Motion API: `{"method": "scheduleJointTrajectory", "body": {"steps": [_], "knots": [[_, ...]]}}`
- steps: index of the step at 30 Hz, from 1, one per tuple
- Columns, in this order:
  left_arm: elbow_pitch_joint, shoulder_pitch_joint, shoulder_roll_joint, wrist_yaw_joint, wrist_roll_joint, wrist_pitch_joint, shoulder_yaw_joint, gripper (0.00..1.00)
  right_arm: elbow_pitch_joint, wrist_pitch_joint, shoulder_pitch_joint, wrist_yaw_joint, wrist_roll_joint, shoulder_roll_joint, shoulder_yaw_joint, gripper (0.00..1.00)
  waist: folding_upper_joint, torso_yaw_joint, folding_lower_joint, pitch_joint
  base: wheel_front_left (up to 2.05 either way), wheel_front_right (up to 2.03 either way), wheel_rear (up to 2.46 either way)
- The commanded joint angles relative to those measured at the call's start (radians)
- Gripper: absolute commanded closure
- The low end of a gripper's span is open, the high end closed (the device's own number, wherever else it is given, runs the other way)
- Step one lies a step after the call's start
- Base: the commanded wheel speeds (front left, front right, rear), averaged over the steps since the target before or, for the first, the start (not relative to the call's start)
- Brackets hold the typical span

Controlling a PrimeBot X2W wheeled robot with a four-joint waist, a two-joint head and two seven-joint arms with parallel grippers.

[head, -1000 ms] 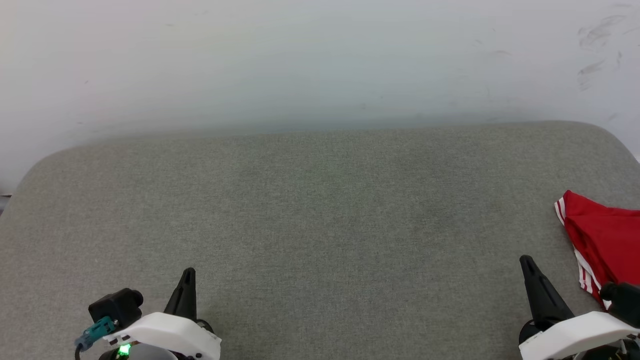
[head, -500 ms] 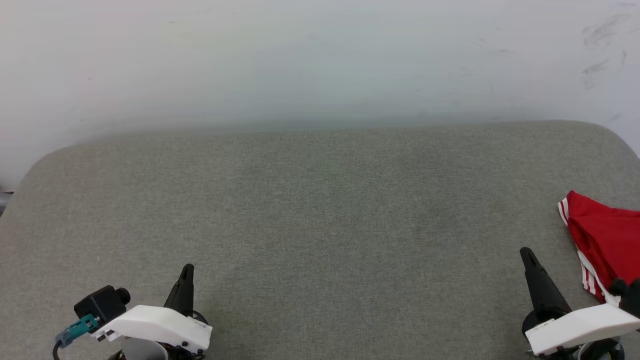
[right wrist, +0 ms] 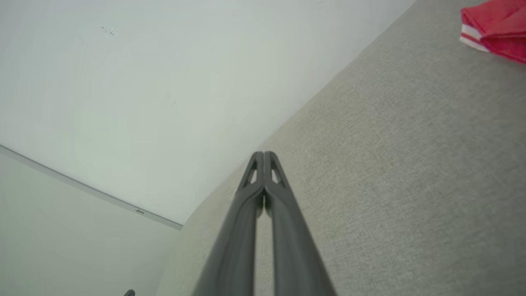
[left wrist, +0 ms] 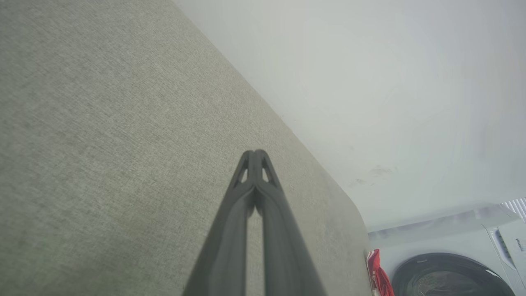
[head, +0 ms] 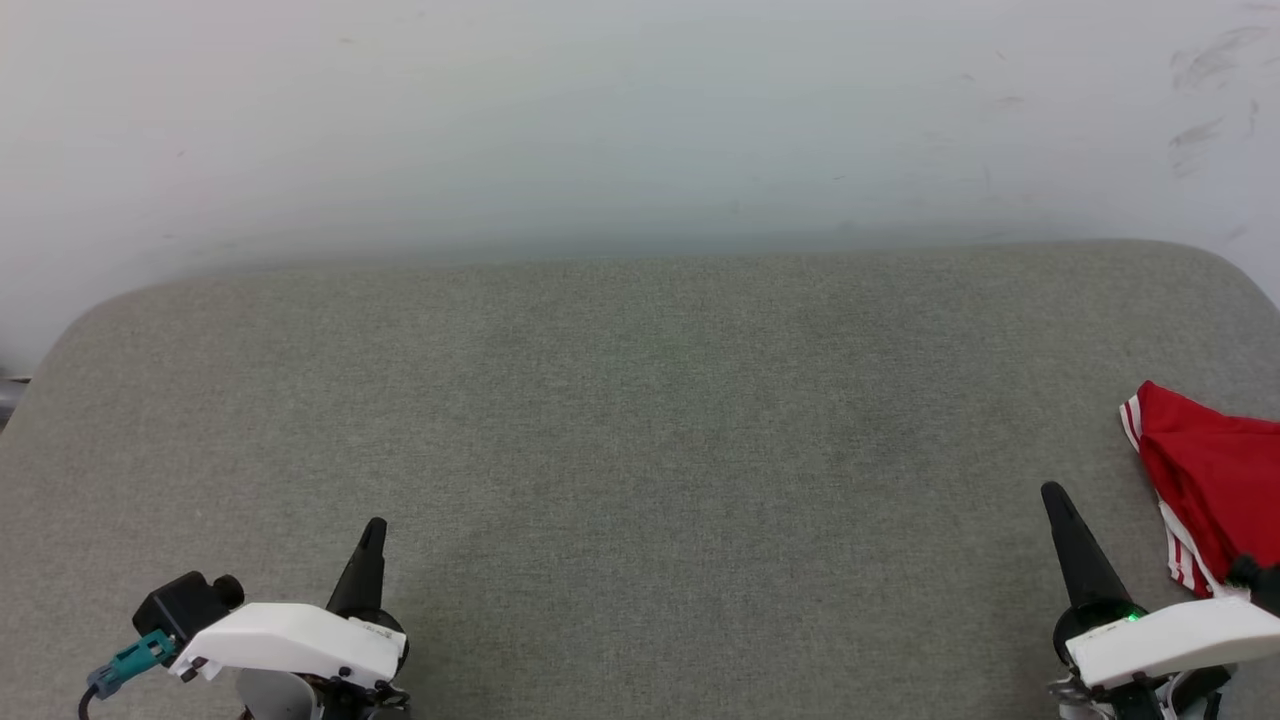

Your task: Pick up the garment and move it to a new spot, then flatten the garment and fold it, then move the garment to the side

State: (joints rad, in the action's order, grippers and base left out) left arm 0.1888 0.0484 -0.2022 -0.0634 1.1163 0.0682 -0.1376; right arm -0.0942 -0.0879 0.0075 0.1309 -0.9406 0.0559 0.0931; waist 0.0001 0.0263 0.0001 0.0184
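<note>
Both arms have resettled over the past second, fingertips creeping slightly forward above the grey counter [head: 640,450]. The left gripper [head: 375,530] and right gripper [head: 1050,498] are both clenched on nothing. The garment [head: 1210,470] lies bundled at the counter's far right edge (striped trim showing), just beside the right arm. It appears set aside, so the job looks nearly finished.
</note>
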Motion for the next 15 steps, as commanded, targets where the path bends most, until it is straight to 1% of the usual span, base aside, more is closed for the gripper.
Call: {"method": "scheduleJointTrajectory", "body": {"steps": [1, 15], "knots": [[-0.006, 0.029, 0.005, 0.013, 0.028, -0.008, 0.018, 1.00, 0.003, 0.000, -0.029, 0.000, -0.036, -0.002, 0.003, 1.00, -0.0001, -0.001, -0.0001, -0.001, 0.00, 0.00, 0.00], [0.009, 0.038, 0.038, 0.058, 0.146, -0.048, 0.073, 1.00, -0.035, -0.008, -0.053, 0.000, -0.192, -0.003, 0.008, 1.00, -0.0001, -0.006, -0.0001, -0.005, 0.00, 0.00, 0.00]]}}
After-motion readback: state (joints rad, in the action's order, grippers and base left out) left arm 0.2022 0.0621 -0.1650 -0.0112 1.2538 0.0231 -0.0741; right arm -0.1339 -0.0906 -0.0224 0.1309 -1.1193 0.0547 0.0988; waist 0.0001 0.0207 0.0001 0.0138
